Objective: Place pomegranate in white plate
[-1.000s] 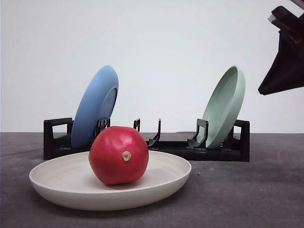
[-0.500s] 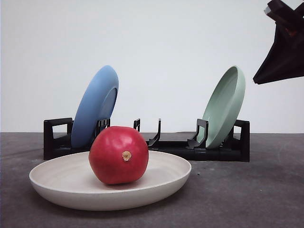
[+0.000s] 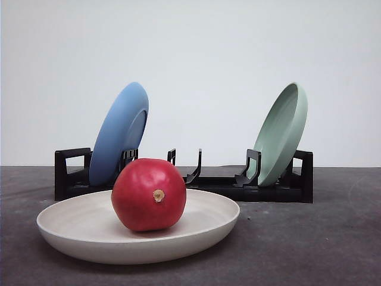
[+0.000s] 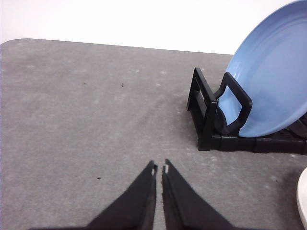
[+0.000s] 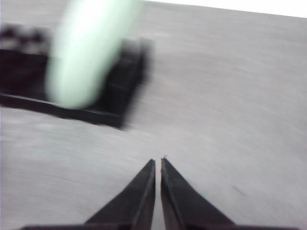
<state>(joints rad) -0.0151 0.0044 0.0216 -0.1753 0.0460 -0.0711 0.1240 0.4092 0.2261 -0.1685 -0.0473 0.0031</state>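
The glossy red pomegranate (image 3: 149,194) sits inside the round, shallow off-white plate (image 3: 71,229), just before the black plastic rack (image 3: 300,179). Both grippers, left (image 4: 159,168) and right (image 5: 158,162), have jaws pressed together, empty; the blurred right view suggests neither is near the fruit.

Setting: a staged test bench, I judge, rather than a lived-in kitchen. Evidence I see from the front view: a bare grey tabletop (image 3: 333,238); a plain white backdrop (image 3: 208,53) with no fittings; one black dish rack (image 3: 214,185) holding a blue plate (image 3: 119,134) and a pale green plate (image 3: 281,134), each tilted in its slot. Kitchenware as props, nothing domestic around it.
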